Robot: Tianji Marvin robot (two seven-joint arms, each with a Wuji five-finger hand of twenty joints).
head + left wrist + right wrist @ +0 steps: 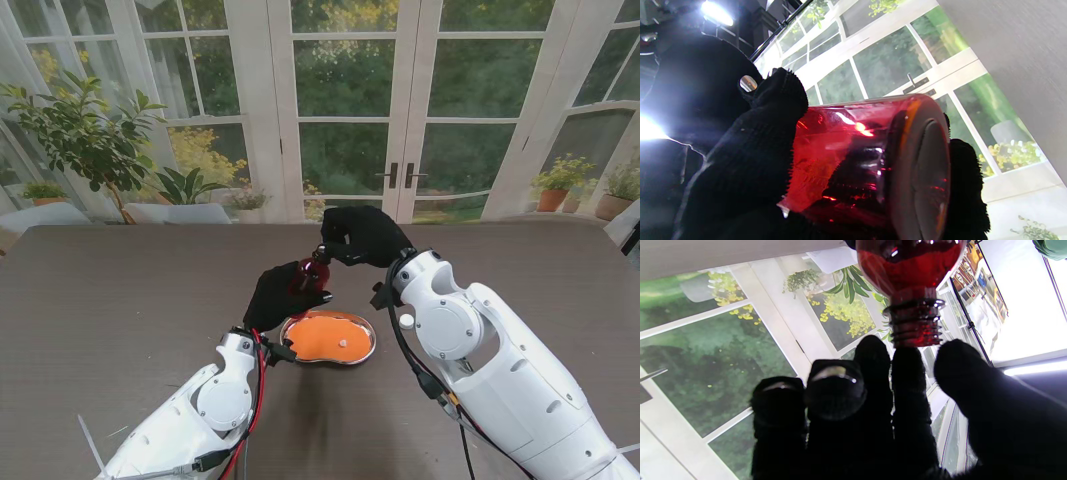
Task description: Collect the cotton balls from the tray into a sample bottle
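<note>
The left robot hand [281, 295] is wrapped around a red bottle [309, 275] and holds it up over the table [120, 300]. The right robot hand [362, 236] has its fingertips [907, 363] pinched together at the bottle's open neck. I cannot tell if they hold anything. One white cotton ball [343, 342] lies in the orange tray [328, 338], just nearer to me than the bottle.

Glossy translucent red sample bottle [870, 160], ribbed neck; fuzzy matt black knit-gloved hands [283, 293]; shiny metal kidney tray [364, 352]; matt dark woodgrain table [120, 300].
</note>
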